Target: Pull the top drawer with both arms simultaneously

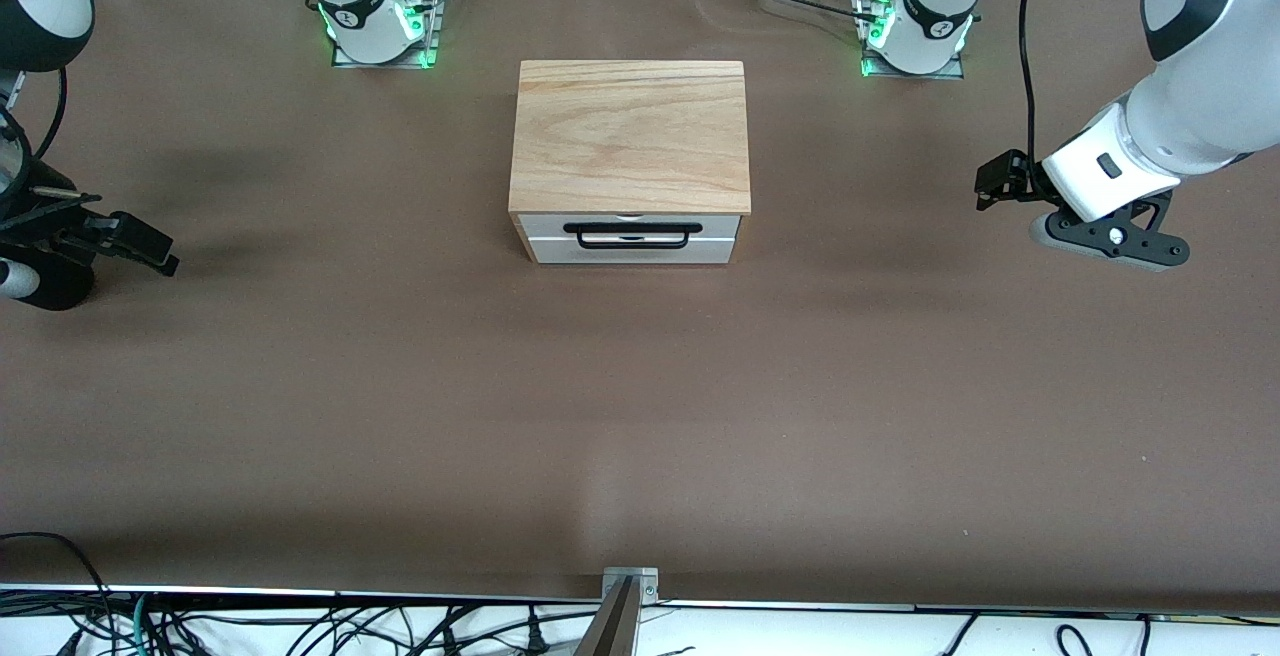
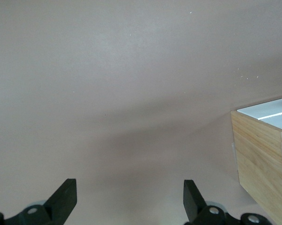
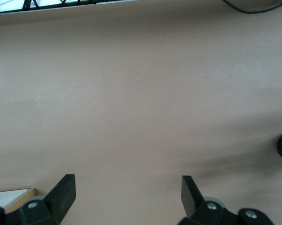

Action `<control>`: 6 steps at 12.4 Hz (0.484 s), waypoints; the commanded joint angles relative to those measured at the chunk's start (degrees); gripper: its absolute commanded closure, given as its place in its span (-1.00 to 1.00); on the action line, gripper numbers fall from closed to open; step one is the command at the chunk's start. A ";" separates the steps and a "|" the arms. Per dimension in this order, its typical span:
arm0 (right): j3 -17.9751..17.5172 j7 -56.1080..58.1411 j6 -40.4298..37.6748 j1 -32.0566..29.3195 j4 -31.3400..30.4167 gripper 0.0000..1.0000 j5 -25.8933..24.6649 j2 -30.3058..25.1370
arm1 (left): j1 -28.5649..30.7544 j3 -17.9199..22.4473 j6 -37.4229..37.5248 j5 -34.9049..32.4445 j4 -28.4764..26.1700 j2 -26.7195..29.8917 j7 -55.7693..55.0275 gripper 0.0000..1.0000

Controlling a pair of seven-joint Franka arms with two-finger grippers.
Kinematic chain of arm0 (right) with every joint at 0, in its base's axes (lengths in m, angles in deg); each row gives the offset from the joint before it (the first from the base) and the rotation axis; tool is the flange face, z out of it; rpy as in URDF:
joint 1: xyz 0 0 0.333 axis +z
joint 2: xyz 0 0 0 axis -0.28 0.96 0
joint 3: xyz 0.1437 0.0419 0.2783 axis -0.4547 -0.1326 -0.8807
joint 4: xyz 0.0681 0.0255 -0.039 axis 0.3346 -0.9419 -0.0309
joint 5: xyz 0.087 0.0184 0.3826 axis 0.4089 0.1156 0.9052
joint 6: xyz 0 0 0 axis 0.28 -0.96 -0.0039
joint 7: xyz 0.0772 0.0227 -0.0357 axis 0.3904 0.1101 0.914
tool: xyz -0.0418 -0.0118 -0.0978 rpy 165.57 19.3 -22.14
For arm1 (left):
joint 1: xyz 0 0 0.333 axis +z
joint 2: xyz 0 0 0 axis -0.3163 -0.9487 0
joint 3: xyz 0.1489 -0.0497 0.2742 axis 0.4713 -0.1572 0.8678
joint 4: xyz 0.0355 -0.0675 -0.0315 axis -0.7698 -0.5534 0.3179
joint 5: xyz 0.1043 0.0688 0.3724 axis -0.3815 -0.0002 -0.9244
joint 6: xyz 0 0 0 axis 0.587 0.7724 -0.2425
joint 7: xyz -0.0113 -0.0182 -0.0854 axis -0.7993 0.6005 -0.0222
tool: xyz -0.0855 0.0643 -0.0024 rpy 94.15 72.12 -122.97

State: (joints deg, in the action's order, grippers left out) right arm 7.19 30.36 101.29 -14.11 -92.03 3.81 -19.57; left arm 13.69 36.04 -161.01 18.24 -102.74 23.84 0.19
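The top drawer is shut in the light-wood cabinet at the table's middle; its black bar handle hangs across the white front. My left gripper hovers over bare table toward the left arm's end, well apart from the cabinet, open and empty. The left wrist view shows its spread fingers around the gripper's middle, and the cabinet's side. My right gripper hovers over the right arm's end, open and empty; a cabinet corner shows there.
A second white drawer front sits below the top one. The brown table spreads wide around the cabinet. Green-lit arm bases stand farther from the front camera than the cabinet. Cables hang at the near table edge.
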 commanded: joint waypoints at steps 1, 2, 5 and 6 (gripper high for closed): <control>-0.28 0.18 -0.82 0.05 2.33 -1.00 0.80 1.23 | 0.27 0.05 1.06 1.19 1.76 -0.90 1.10 -1.00; -0.20 0.44 -0.73 -0.04 2.33 -1.00 0.80 1.23 | 0.36 0.05 1.06 1.28 1.76 -0.90 1.19 -1.00; -0.28 -0.09 -0.73 2.32 2.33 -1.00 0.54 1.58 | 0.36 0.05 1.14 4.86 1.67 -0.90 1.27 -1.00; -0.20 -0.17 -0.73 2.25 2.42 -1.00 0.62 1.67 | 0.97 0.05 1.23 8.71 1.67 -1.68 2.06 -1.00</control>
State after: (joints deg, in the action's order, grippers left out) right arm 6.96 30.31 101.30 -12.67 -91.43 3.85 -18.70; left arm 13.77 36.06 -160.91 22.39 -102.74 23.74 0.25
